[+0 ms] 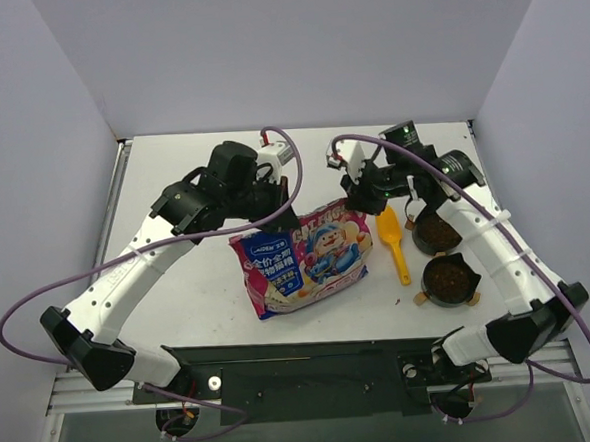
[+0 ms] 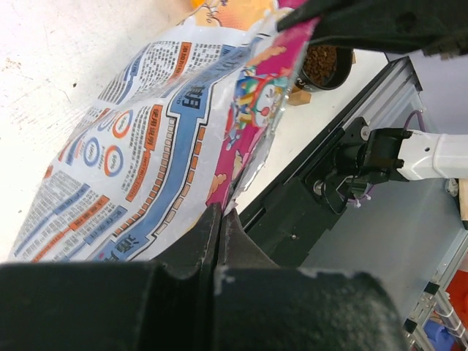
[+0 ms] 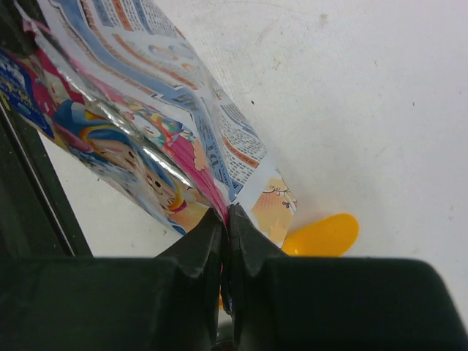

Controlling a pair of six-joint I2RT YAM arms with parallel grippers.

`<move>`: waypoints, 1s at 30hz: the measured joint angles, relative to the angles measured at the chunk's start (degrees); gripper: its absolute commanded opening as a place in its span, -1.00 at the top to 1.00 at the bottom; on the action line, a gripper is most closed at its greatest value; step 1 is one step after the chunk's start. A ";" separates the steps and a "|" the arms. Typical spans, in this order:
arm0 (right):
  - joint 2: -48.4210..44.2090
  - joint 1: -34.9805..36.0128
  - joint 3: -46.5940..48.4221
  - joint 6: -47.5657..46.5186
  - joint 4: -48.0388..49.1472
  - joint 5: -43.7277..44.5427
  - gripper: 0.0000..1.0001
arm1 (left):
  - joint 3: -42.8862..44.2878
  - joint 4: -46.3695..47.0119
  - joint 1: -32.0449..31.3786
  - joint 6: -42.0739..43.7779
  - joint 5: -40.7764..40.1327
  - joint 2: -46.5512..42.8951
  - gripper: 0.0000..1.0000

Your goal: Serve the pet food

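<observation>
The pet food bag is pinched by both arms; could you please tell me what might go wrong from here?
1. Both arms' jaws grip only the top edge of the bag; it could slip or tear.
2. Its mouth looks parted, so tilting may spill contents onto the table.
3. The yellow scoop and two bowls of kibble sit beside the right arm; a swing might knock them.

bag [image 1: 302,259] | front, top edge | "CAT FOOD" | other print unreadable
</observation>
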 measured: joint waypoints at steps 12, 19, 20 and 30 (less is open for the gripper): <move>-23.10 2.01 -15.50 15.26 -0.59 9.38 0.98 | 9.62 -0.33 -1.66 1.88 3.76 10.80 1.00; -21.73 9.31 -14.80 26.12 -1.75 19.91 0.00 | 9.66 -1.38 -1.16 0.63 3.15 10.78 1.00; -21.44 10.36 -14.80 27.45 -1.92 21.00 -0.01 | 9.66 -1.46 -1.14 0.35 3.06 10.75 1.00; -13.53 14.19 -11.63 35.01 -2.58 29.81 1.00 | 9.25 -1.44 -0.79 -2.62 2.43 10.51 0.36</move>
